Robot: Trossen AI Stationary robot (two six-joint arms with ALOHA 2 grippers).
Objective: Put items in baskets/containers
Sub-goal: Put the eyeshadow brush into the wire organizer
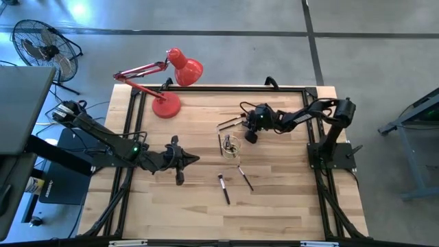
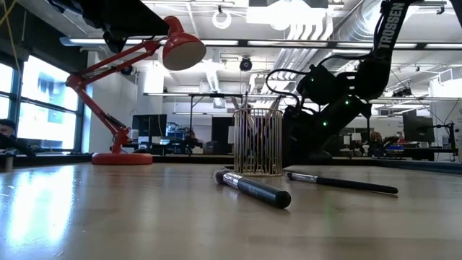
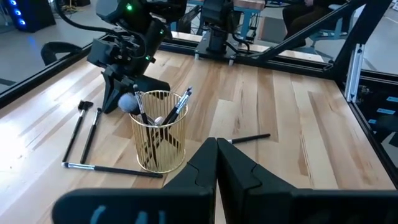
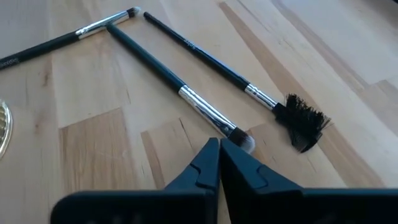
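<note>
A gold wire cup (image 1: 230,145) (image 3: 158,134) stands upright mid-table with several makeup brushes standing in it. Three brushes lie flat on the wood beyond it: a pale-ferruled one (image 4: 186,96), one with a black fan tip (image 4: 249,90), and a third (image 4: 62,38). My right gripper (image 4: 219,144) (image 1: 245,132) slants down with its fingers shut, tips at the first brush's bristle end. Two more brushes (image 1: 223,189) (image 1: 245,177) lie nearer the front edge. My left gripper (image 3: 216,142) (image 1: 195,160) hangs shut, left of the cup, holding nothing. My right gripper comes slanting down from the table's right. Its shut fingertips (image 4: 211,152) stand right beside the bristle tip (image 4: 244,142) of the pale-ferruled brush, which lies flat on the table. I cannot tell whether the tips touch it.
A red desk lamp (image 1: 168,82) stands at the far left of the table, its base (image 1: 166,106) on the wood. Black frame rails (image 1: 130,137) run along the table's sides. In the low view the two near brushes (image 2: 253,189) (image 2: 343,184) lie before the cup (image 2: 258,141).
</note>
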